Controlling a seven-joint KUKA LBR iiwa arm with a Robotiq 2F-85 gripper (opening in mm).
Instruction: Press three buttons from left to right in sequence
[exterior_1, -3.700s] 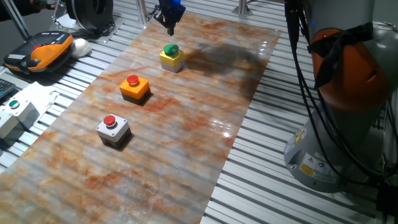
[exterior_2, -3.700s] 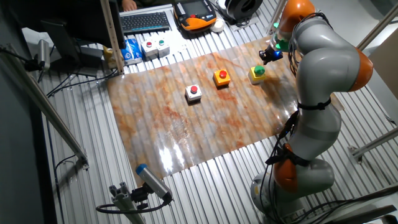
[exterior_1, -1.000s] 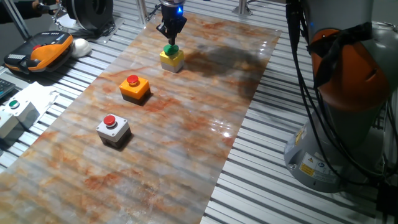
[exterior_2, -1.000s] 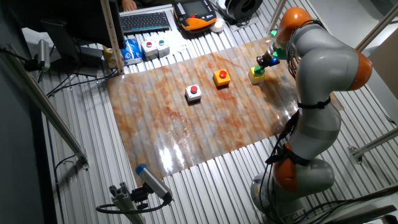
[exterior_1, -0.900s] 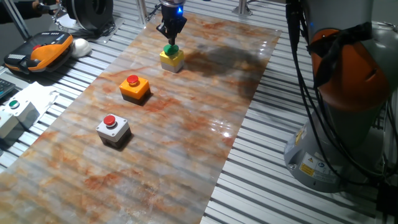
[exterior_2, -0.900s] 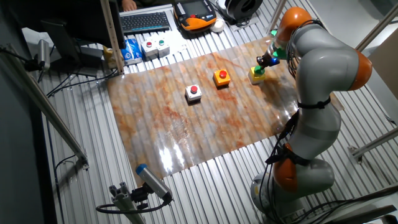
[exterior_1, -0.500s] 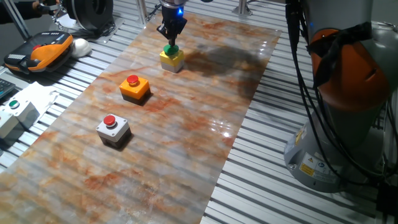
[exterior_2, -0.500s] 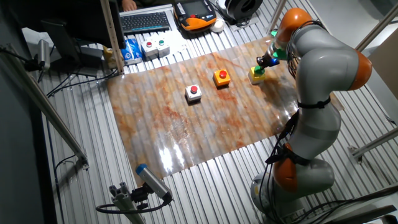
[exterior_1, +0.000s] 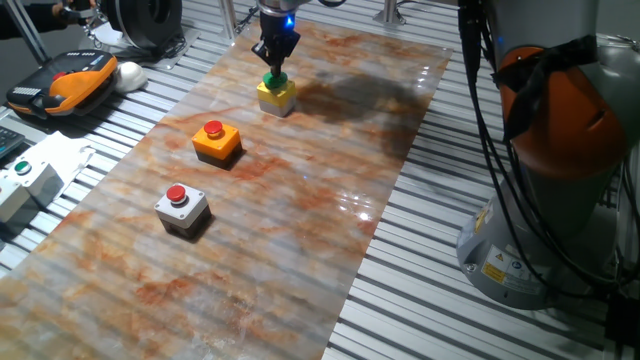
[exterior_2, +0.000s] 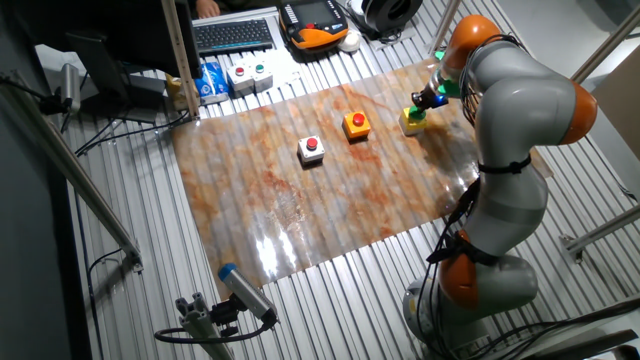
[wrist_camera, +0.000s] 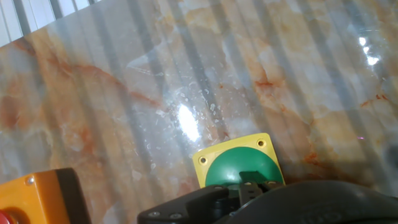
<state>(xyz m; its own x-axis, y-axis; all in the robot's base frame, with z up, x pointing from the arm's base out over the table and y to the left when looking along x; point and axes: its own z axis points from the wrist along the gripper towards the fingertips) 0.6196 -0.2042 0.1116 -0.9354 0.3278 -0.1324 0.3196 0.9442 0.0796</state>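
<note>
Three button boxes stand in a row on the marbled board (exterior_1: 330, 150): grey with a red cap (exterior_1: 181, 208), orange with a red cap (exterior_1: 216, 141), yellow with a green cap (exterior_1: 276, 94). In the other fixed view they are the grey box (exterior_2: 312, 149), the orange box (exterior_2: 356, 124) and the yellow box (exterior_2: 412, 120). My gripper (exterior_1: 275, 68) is straight above the yellow box, its fingertips together and touching the green cap. The hand view shows the green cap (wrist_camera: 231, 169) right under the fingertips (wrist_camera: 250, 182), and the orange box's corner (wrist_camera: 37, 196) at the lower left.
A larger white box with a small green button (exterior_1: 24, 182) and an orange-black pendant (exterior_1: 65, 80) lie on the slatted table left of the board. The robot's own base (exterior_1: 555, 170) stands to the right. A keyboard (exterior_2: 232, 35) is at the back.
Since 3.7 s ago my gripper has come straight down from above the yellow box onto its green cap. Over the last second it has stayed almost still there.
</note>
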